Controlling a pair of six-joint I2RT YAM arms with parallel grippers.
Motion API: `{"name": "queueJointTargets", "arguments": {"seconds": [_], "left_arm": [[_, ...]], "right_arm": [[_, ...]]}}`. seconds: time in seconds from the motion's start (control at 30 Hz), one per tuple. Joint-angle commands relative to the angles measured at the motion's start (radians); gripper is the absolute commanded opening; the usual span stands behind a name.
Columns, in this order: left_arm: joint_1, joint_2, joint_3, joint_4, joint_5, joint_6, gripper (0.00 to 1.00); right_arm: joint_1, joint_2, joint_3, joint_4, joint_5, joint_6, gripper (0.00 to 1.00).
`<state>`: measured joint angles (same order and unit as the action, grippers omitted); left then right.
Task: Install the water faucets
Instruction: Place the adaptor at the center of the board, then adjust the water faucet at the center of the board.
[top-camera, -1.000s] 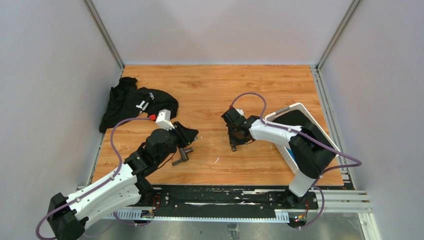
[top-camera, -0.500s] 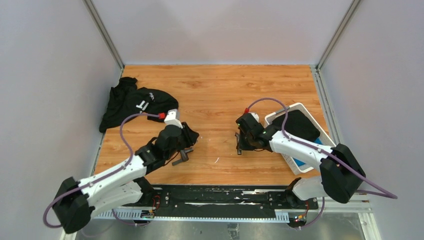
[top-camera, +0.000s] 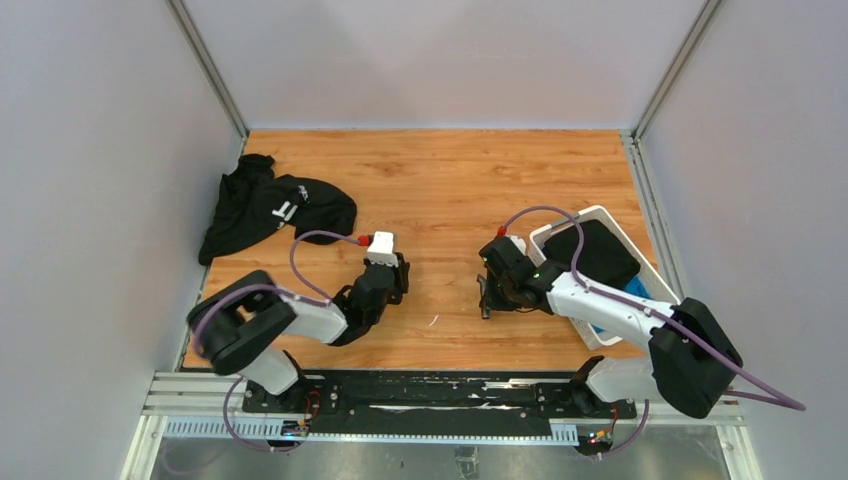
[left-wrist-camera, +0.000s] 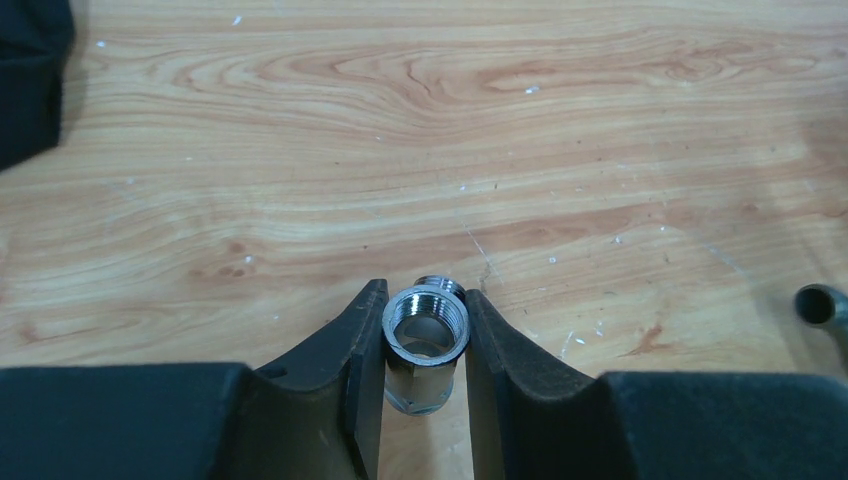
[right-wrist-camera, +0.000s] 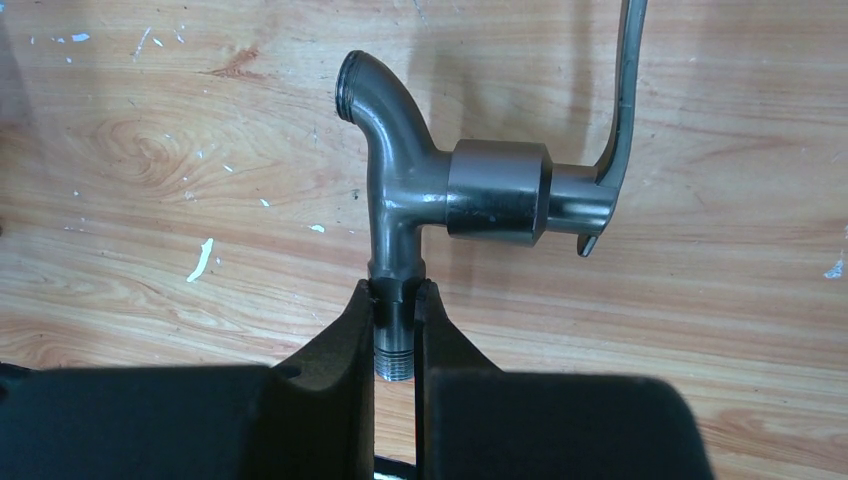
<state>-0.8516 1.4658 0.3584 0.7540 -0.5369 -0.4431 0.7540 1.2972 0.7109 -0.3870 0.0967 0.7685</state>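
Note:
My left gripper (left-wrist-camera: 423, 294) is shut on a short shiny threaded metal fitting (left-wrist-camera: 426, 325), held upright just above the wooden table, its open threaded end facing the camera. In the top view the left gripper (top-camera: 395, 278) is left of centre and hides the fitting. My right gripper (right-wrist-camera: 397, 292) is shut on the threaded stub of a dark-grey faucet (right-wrist-camera: 405, 195) with a curved spout and a thin lever handle (right-wrist-camera: 624, 100). In the top view the right gripper (top-camera: 488, 288) holds that faucet (top-camera: 486, 303) low over the table, right of centre.
A black cloth garment (top-camera: 270, 205) lies at the far left and shows in the left wrist view (left-wrist-camera: 25, 80). A white basket (top-camera: 600, 212) with dark cloth and something blue stands at the right. A pipe end (left-wrist-camera: 818, 303) shows at the left wrist view's right edge.
The left arm has folded back and its gripper has moved right with the fitting. The right gripper has moved right and nearer with the faucet.

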Motion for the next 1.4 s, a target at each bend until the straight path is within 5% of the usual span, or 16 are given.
{"name": "queueJointTargets", "arguments": {"seconds": [0.0, 0.17, 0.4, 0.57, 0.77, 1.0, 1.1, 1.23, 1.37], "left_arm": [[-0.054, 0.226, -0.050, 0.610, -0.116, 0.169, 0.00], [-0.104, 0.413, -0.054, 0.775, -0.151, 0.161, 0.00], [-0.134, 0.444, -0.075, 0.782, -0.184, 0.114, 0.02], [-0.134, 0.426, -0.102, 0.782, -0.160, 0.108, 0.33], [-0.136, 0.424, -0.110, 0.782, -0.134, 0.110, 0.47], [-0.136, 0.386, -0.121, 0.780, -0.126, 0.137, 0.74], [-0.135, 0.296, -0.136, 0.766, -0.167, 0.199, 0.99], [-0.135, 0.065, -0.125, 0.529, -0.213, 0.242, 1.00], [-0.134, -0.286, -0.009, -0.037, -0.248, 0.151, 1.00]], "right_arm": [[-0.010, -0.025, -0.024, 0.003, -0.006, 0.008, 0.00], [-0.010, -0.056, -0.036, -0.011, -0.001, 0.006, 0.00], [-0.011, -0.062, -0.035, -0.019, 0.006, 0.005, 0.00], [-0.010, -0.059, -0.032, -0.015, 0.006, 0.010, 0.00], [-0.010, -0.055, -0.024, -0.016, 0.003, 0.006, 0.00], [-0.010, -0.063, -0.019, -0.024, 0.005, 0.006, 0.00], [-0.011, -0.067, -0.010, -0.031, 0.007, -0.001, 0.00], [-0.011, -0.079, 0.015, -0.042, 0.012, -0.027, 0.00], [-0.011, -0.158, 0.013, 0.021, -0.005, -0.119, 0.00]]}}
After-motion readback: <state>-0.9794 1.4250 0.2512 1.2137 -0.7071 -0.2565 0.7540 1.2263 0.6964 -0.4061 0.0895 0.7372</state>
